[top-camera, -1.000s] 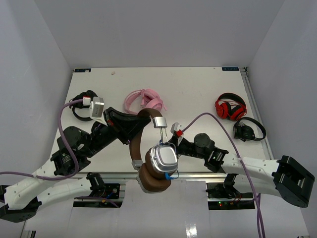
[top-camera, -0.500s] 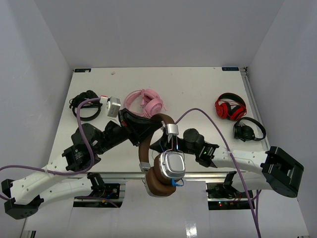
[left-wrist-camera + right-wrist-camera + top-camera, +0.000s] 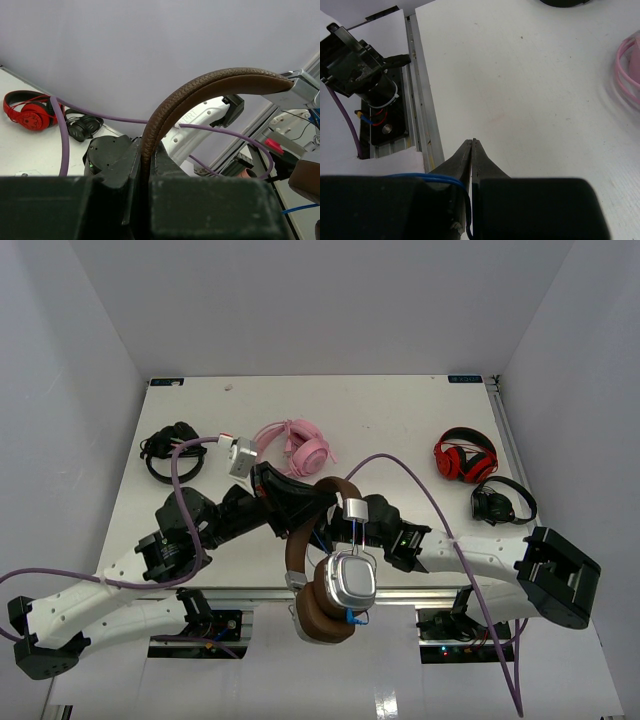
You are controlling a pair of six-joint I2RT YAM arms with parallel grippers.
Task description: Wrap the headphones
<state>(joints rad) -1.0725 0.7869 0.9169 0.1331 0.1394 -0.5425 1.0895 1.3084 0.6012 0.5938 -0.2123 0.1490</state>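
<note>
Over the desk's (image 3: 400,420) near edge, left end effector (image 3: 145,150) clamps the headphones (image 3: 338,582) by the headband (image 3: 215,82), right end effector (image 3: 472,146) pinches the cord (image 3: 440,176); we judge winding it round comes next.

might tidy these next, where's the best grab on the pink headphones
The headband of the pink headphones, from straight above: they lie flat on the table, and the thin band arcs clear of the bulky ear cups.
</note>
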